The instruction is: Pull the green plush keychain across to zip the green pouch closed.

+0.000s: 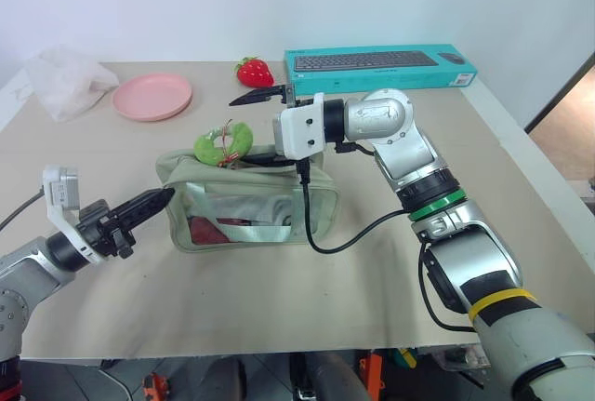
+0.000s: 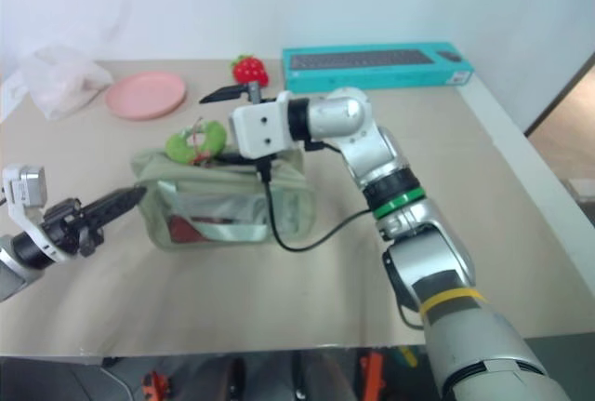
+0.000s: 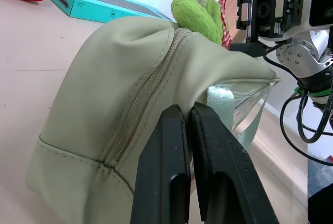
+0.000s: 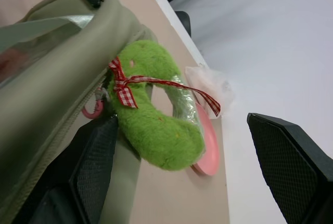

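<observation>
No writing is legible on green pouch [image 1: 251, 206] or teal box [image 1: 381, 68].

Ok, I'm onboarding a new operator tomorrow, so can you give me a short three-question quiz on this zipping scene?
1. True or false: the right gripper has its fingers closed on the green plush keychain.
2. What does the left gripper pinch?
   A. the pink plate
   B. the end of the green pouch
   C. the red strawberry toy
3. Fill in: at the table's far edge, next to the red strawberry toy, lies a teal ____ box.

Key
1. False: the fingers stand wide apart on either side of the keychain.
2. B: its fingers are shut on the pouch fabric beside the zipper.
3. keyboard
</observation>
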